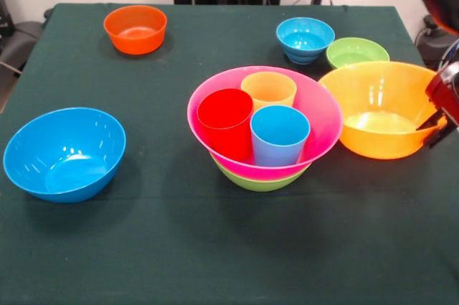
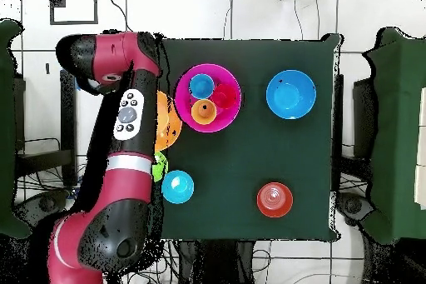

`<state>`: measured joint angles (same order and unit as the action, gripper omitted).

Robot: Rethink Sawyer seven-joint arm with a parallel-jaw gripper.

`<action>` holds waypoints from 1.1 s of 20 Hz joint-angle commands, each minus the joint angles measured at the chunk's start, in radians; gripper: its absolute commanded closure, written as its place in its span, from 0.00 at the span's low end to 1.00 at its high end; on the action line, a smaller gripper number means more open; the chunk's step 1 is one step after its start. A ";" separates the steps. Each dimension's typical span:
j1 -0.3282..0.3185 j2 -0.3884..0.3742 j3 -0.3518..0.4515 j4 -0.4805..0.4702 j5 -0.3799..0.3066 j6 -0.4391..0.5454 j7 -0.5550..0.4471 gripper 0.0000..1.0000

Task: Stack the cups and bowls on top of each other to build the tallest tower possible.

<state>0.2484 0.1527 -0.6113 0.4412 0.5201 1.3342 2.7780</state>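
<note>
The big pink bowl [image 1: 319, 115] sits inside a green bowl [image 1: 259, 181] near the middle of the green table [image 1: 179, 247] — that is the tower so far. Three cups stand in it: red [image 1: 225, 122], yellow [image 1: 268, 90] and light blue [image 1: 280, 135]. The tool [image 1: 439, 120] touches the rim of the big orange-yellow bowl [image 1: 376, 108] just beside the tower — I cannot tell if it has a grip on it. A medium blue bowl [image 1: 64, 153], small orange bowl [image 1: 135, 29], small blue bowl [image 1: 305, 39] and small green bowl [image 1: 356, 52] sit apart.

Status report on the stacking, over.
Hand at the yellow-orange bowl's rim, grip unclear. Three cups side by side in the pink bowl, which is nested on a green bowl. Four bowls loose, nothing blocking.
</note>
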 commanded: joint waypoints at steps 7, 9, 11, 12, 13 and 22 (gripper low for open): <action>0.055 -0.164 0.125 0.264 -0.059 0.017 -0.073 1.00; 0.057 -0.182 0.121 0.281 -0.066 0.035 -0.076 1.00; 0.058 -0.204 0.117 0.298 -0.073 0.057 -0.082 1.00; 0.058 -0.217 0.114 0.310 -0.078 0.064 -0.090 1.00; 0.054 -0.223 0.113 0.313 -0.082 0.069 -0.098 1.00; -0.022 -0.253 0.098 0.240 -0.140 0.199 -0.209 1.00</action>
<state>0.2724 -0.0603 -0.5997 0.6330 0.4621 1.3858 2.7776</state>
